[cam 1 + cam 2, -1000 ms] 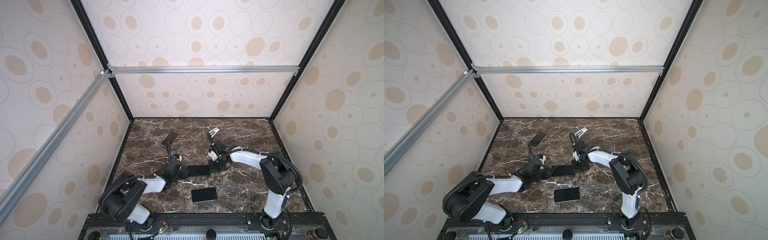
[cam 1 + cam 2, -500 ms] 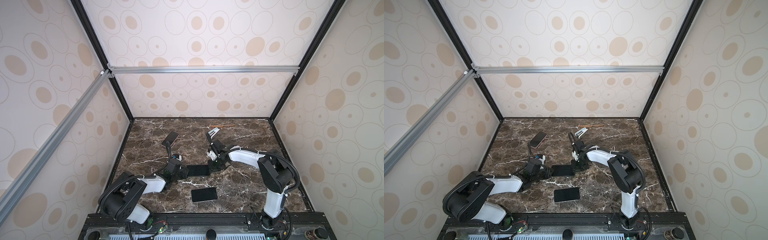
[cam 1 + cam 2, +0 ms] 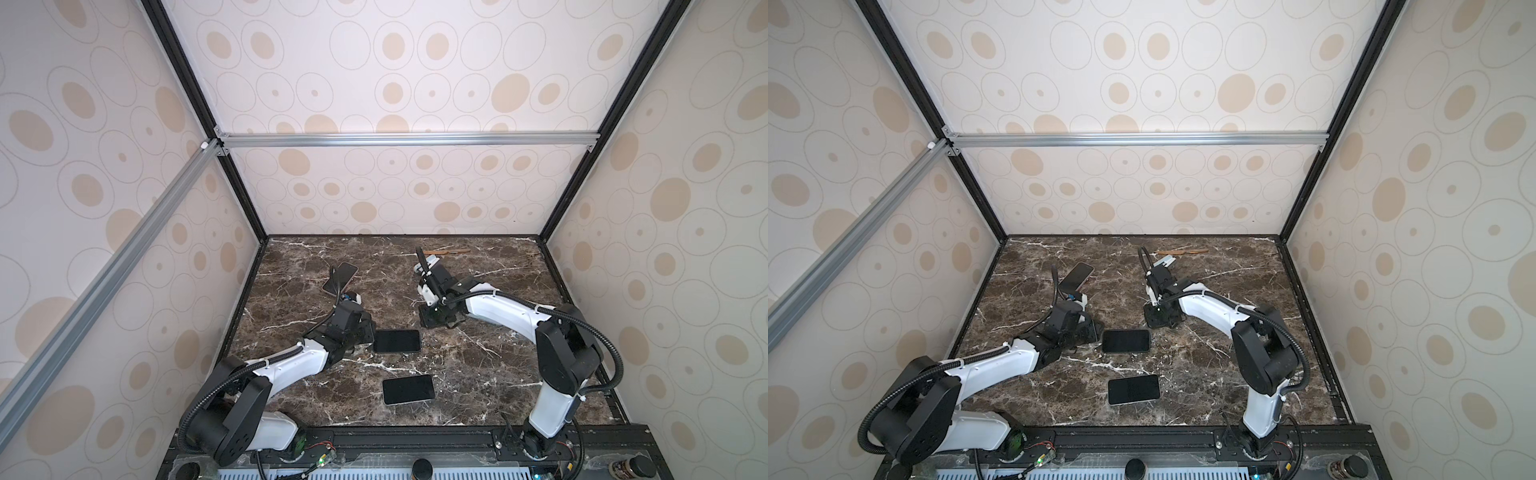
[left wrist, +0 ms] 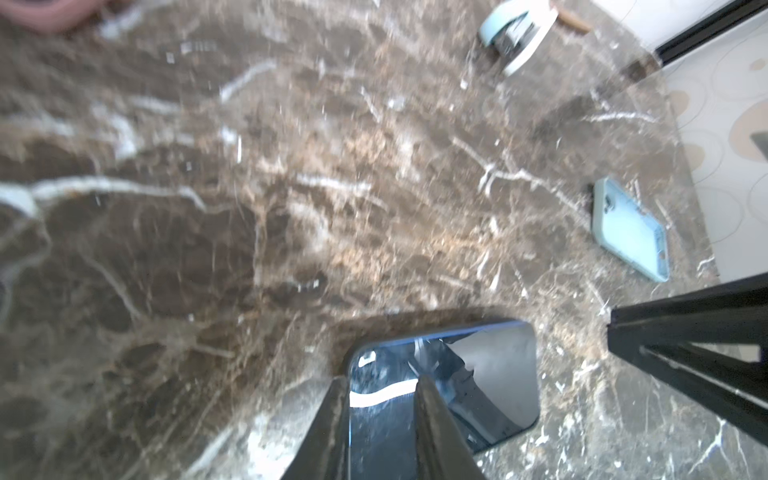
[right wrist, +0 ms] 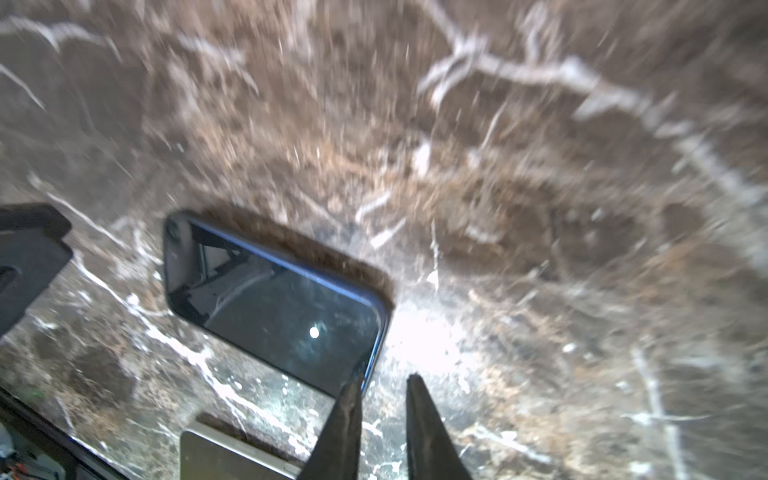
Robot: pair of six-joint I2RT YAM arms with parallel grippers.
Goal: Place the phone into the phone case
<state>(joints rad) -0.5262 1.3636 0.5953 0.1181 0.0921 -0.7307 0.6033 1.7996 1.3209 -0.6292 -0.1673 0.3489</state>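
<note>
Top views both show, nearest the front rail, a white-edged phone (image 3: pixel 408 389) lying flat and screen up on the brown marble table (image 3: pixel 490 374), clear of both arms.

Take the far wall as twelve o'clock. The phone (image 3: pixel 1126 341) of the task lies near the white-edged one, at its twelve. It is flat, dark screen up, with its long side across the table. A dark blue rim runs round it; whether that rim is a case I cannot tell.

At its nine o'clock end sits the left gripper (image 4: pixel 380 380), its arm low along the marble. In the left wrist view its fingers (image 4: pixel 436 424) stand a little apart over that end of the phone. One is at the edge and one is over the glass, with screen showing between them, and they clamp nothing.

The right gripper (image 5: pixel 380 386) is at about one o'clock of the phone, by its corner. In the right wrist view its fingers are narrowly apart with bare marble between them. One tip is at the phone's corner, and whether it touches cannot be told.

A pale blue phone case (image 4: pixel 629 228) shows only in the left wrist view. It lies flat on the marble beneath the right forearm, well apart from the phone.

Farther off, a pink-cased phone (image 3: pixel 340 277) lies at eleven o'clock of the task's phone. Toward the far wall at one o'clock sits a small pale blue and white device (image 3: pixel 432 259), with a wooden stick (image 3: pixel 453 250) just beyond it.
</note>
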